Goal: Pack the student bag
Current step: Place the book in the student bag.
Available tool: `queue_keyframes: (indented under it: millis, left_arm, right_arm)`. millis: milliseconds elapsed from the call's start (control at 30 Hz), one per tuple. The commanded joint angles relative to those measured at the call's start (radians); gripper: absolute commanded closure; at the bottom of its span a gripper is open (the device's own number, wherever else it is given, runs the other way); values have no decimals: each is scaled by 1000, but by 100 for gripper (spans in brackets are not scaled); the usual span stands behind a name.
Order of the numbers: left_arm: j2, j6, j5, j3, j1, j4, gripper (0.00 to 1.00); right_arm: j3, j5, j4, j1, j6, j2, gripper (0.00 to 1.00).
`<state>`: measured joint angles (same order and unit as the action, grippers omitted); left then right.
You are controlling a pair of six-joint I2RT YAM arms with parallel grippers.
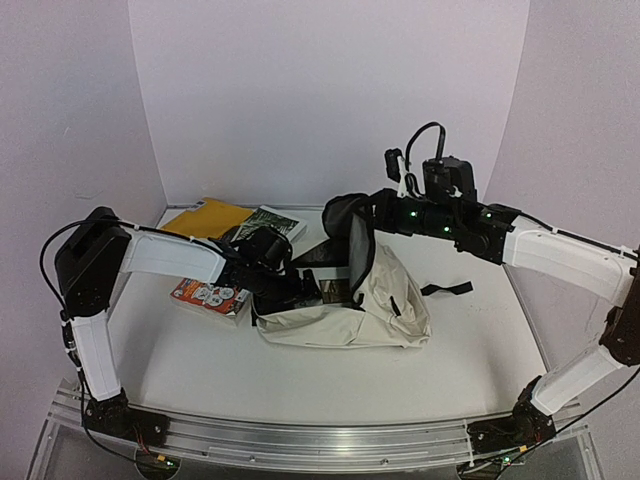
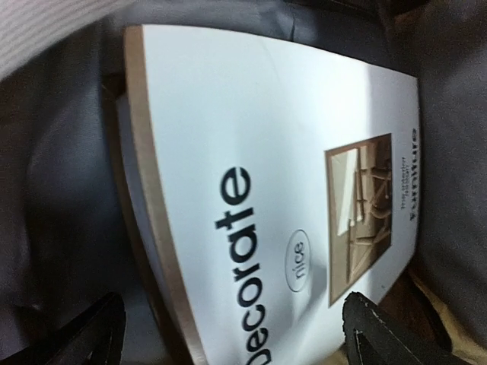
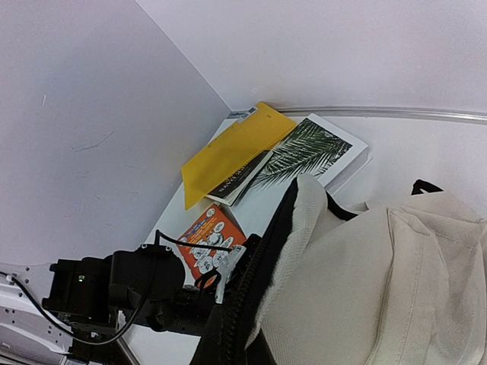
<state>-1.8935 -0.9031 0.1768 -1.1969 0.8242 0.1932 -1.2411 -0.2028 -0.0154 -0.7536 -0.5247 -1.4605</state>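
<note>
Inside the student bag sits one book, left gripper wide open, right gripper pinching the rim, other books outside.

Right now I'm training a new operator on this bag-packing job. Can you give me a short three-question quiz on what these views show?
1. Multiple choice: where does the white Decorate book lie? A, on the bare table; B, inside the student bag; C, on top of the yellow folder.
2. True or false: the left gripper is shut on that book.
3. Short answer: which gripper holds the bag's opening up?

Key
1. B: dark lining surrounds the book.
2. False: its jaws stand wide open, one on each side of the book.
3. The right gripper, shut on the raised rim.
</note>
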Motion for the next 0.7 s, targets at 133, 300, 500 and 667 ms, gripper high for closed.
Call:
queue_keyframes:
  millis: [133,300,500,667]
  left_arm:
    - [86,46,-99,-17,4,62,5]
    - [36,30,4,-12,4,-42,20]
    - [-32,20,94,-47,5,-126,30]
    - [-88,29,170,-98,6,-205,40]
  right_arm:
    - [-35,-10,180,-6,15,21,100]
    - [-38,-21,180,-6,15,8,100]
    - [-46,-43,180,-11,6,-4,100]
    - [-57,-40,188,-24,6,-13,100]
